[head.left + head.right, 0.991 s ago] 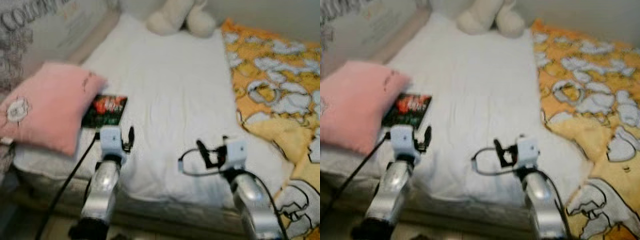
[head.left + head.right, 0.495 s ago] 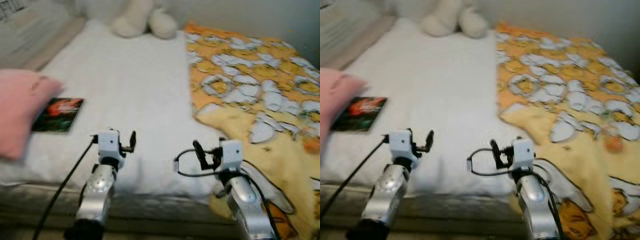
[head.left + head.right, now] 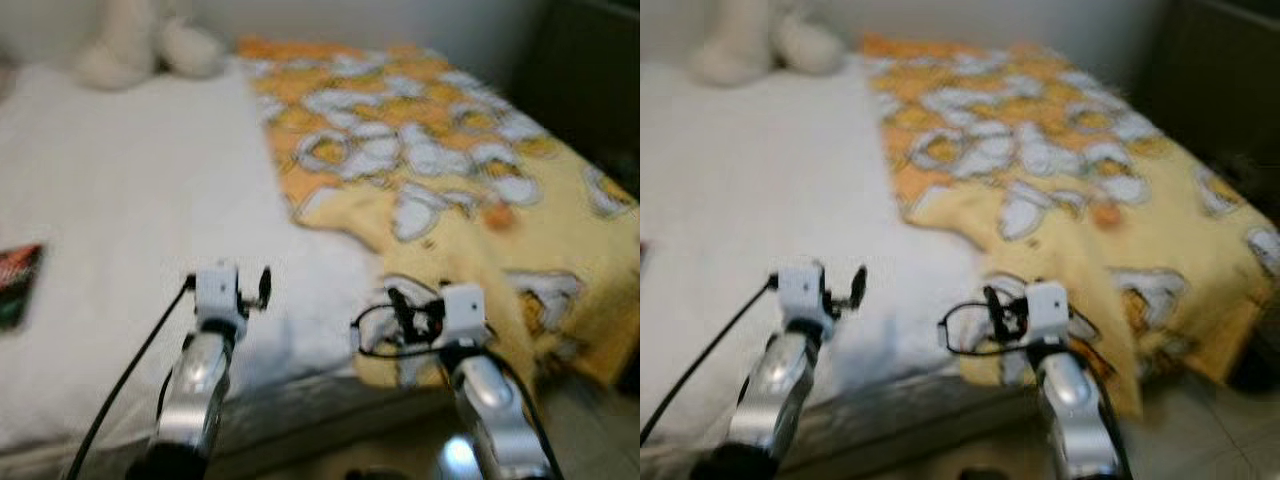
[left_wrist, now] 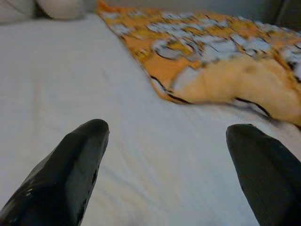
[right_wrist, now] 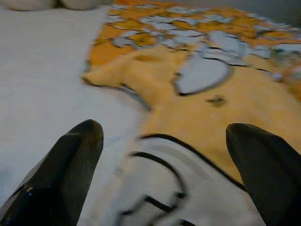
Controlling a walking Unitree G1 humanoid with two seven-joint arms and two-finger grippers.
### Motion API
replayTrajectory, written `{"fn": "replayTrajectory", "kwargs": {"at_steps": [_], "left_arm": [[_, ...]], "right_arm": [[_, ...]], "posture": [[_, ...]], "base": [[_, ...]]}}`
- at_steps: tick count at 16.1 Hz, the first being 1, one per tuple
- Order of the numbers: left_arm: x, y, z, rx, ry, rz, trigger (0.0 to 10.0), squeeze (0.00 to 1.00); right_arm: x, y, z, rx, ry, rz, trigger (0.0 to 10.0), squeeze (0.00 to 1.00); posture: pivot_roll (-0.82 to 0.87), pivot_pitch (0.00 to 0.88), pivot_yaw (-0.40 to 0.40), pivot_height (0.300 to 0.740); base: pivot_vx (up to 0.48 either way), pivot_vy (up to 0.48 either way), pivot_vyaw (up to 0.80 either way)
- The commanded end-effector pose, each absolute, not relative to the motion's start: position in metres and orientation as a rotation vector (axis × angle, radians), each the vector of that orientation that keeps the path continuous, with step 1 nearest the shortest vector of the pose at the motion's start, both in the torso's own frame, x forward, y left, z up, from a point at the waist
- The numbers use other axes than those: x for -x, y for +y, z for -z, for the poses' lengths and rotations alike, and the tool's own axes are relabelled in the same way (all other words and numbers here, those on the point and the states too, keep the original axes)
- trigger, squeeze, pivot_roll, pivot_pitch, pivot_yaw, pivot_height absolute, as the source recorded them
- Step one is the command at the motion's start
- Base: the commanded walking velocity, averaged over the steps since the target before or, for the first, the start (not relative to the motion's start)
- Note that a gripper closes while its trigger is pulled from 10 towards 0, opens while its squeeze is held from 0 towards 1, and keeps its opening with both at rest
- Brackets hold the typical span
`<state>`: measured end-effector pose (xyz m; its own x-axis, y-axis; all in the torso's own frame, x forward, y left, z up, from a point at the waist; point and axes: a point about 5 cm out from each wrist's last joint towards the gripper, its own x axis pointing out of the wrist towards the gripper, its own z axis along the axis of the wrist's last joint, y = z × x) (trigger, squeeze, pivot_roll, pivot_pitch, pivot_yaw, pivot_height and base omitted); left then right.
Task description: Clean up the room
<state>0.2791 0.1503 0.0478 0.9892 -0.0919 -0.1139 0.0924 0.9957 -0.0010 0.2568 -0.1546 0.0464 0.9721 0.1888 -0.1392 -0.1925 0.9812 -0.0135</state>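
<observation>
At nine o'clock a book [image 3: 17, 285] lies on the white sheet [image 3: 120, 200], a plush toy [image 3: 145, 45] at eleven. Left gripper [image 4: 167, 162] hovers over the sheet, fingers spread and holding nothing. Right gripper [image 5: 164, 169], likewise released, hangs above the yellow-orange patterned blanket [image 3: 450, 170] spreading toward three o'clock.

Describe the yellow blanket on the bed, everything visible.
The blanket is soft-looking fabric, orange-yellow with white, dark-outlined cartoon shapes. It lies rumpled over the bed's right side on the white sheet, its left edge folded in an uneven line, its near corner drooping over the mattress edge below the open right gripper. Nothing grips it.
</observation>
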Motion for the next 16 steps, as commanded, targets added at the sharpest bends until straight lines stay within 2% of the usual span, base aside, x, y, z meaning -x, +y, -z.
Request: {"fn": "replayTrajectory", "kwargs": {"at_steps": [1, 5, 11, 14, 15, 16], "left_arm": [[-0.281, 0.145, -0.052, 0.017, 0.100, 0.123, 10.0, 0.00], [-0.286, 0.138, -0.056, -0.010, 0.065, 0.178, 10.0, 0.00], [-0.295, 0.136, -0.053, -0.068, 0.110, 0.178, 10.0, 0.00], [-0.293, 0.145, -0.058, -0.034, 0.066, 0.144, 10.0, 0.00], [-0.292, 0.153, -0.053, 0.023, 0.090, 0.061, 10.0, 0.00], [-0.291, 0.154, -0.054, 0.030, 0.079, 0.054, 10.0, 0.00]], "right_arm": [[-0.260, -0.154, -0.049, 0.023, 0.111, -0.207, 10.0, 1.00], [-0.269, -0.146, -0.051, 0.057, 0.115, -0.240, 10.0, 1.00], [-0.279, -0.150, -0.052, -0.005, 0.106, -0.174, 10.0, 1.00], [-0.271, -0.160, -0.048, -0.066, 0.109, -0.105, 10.0, 1.00], [-0.269, -0.158, -0.053, -0.068, 0.057, -0.109, 10.0, 1.00], [-0.269, -0.158, -0.053, -0.064, 0.054, -0.115, 10.0, 1.00]], "posture": [[-0.01, 0.000, -0.014, 0.740], [-0.01, 0.000, -0.028, 0.740], [-0.02, 0.000, -0.022, 0.740], [-0.03, 0.000, -0.006, 0.740], [-0.03, 0.000, -0.009, 0.740], [-0.04, 0.000, -0.014, 0.740]], "base": [[0.000, 0.480, -0.73], [0.000, 0.480, 0.00], [0.000, 0.000, -0.77], [0.000, 0.000, -0.76], [0.000, 0.000, -0.76], [0.000, 0.000, -0.76]]}}
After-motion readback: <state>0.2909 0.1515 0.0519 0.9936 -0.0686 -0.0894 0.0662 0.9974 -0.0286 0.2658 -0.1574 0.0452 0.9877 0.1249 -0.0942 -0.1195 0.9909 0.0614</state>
